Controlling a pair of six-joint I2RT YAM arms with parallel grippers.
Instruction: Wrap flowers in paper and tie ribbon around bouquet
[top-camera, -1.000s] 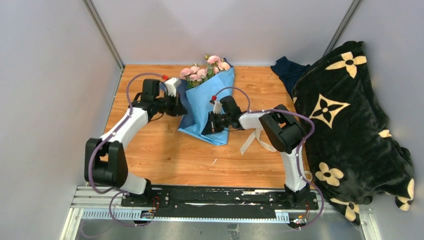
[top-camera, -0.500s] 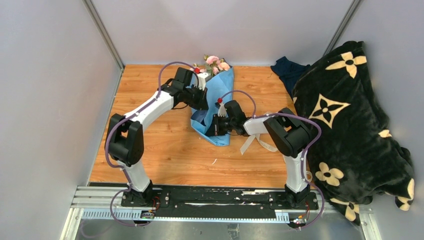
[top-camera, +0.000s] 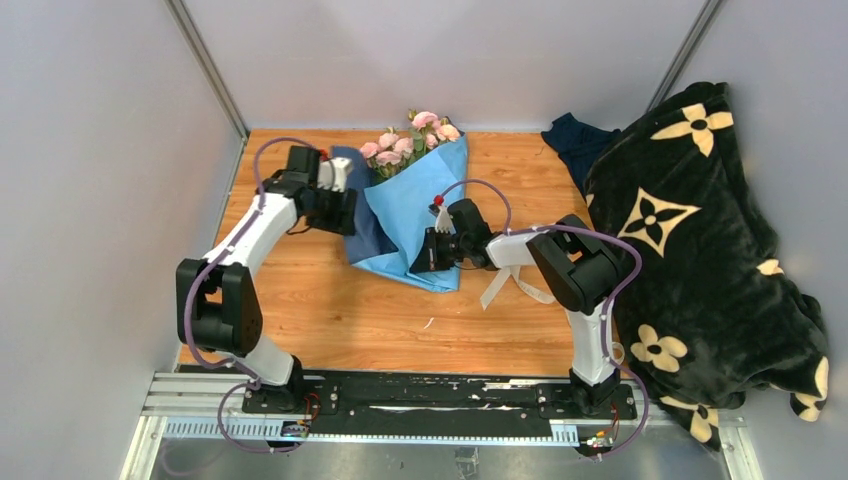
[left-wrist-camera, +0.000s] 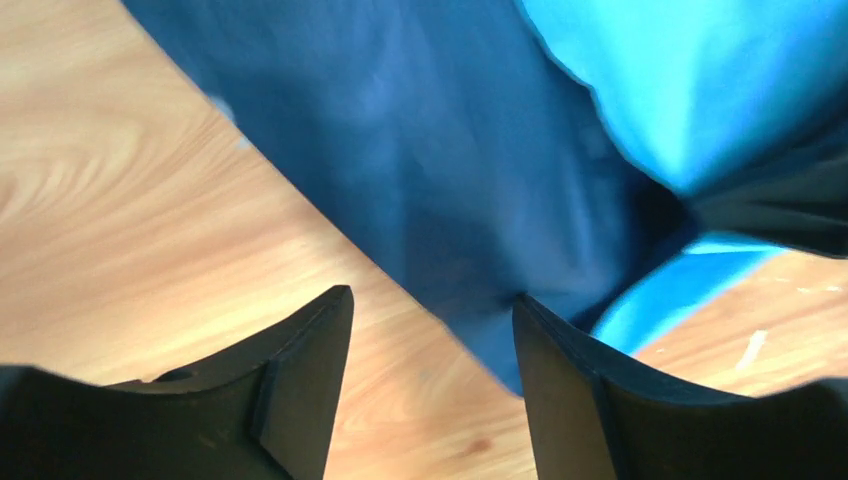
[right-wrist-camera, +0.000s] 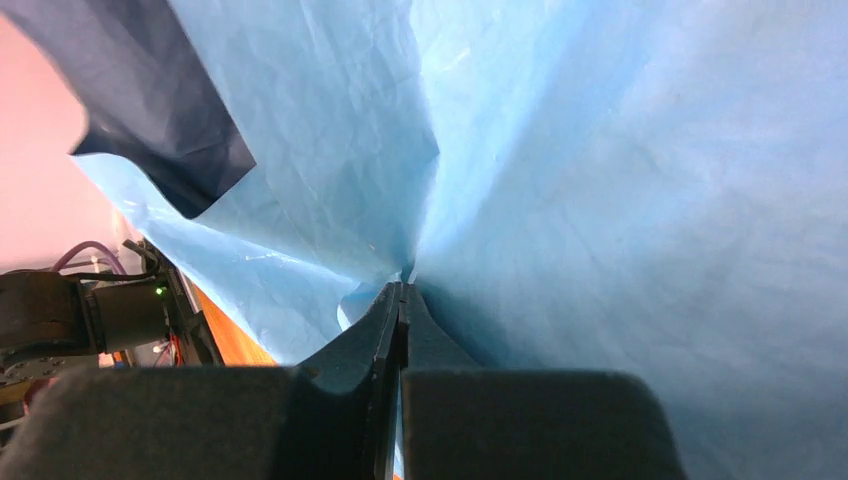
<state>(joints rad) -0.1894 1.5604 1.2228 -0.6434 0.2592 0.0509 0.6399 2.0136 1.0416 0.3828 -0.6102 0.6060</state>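
Blue on both faces, light and slate, the thin paper sheet (top-camera: 410, 205) lies half-coned at centre frame around the pale pink roses (top-camera: 405, 142) at upper centre. The loose slate flap (left-wrist-camera: 400, 150) should be drawn snugly across while the seam is pinned. The right gripper (right-wrist-camera: 402, 290) is pressed together on a light-blue fold. The left gripper (left-wrist-camera: 430, 310) stands spread over the flap, holding nothing.

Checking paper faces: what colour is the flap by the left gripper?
The paper flap is dark slate blue; left wrist view shows it best.
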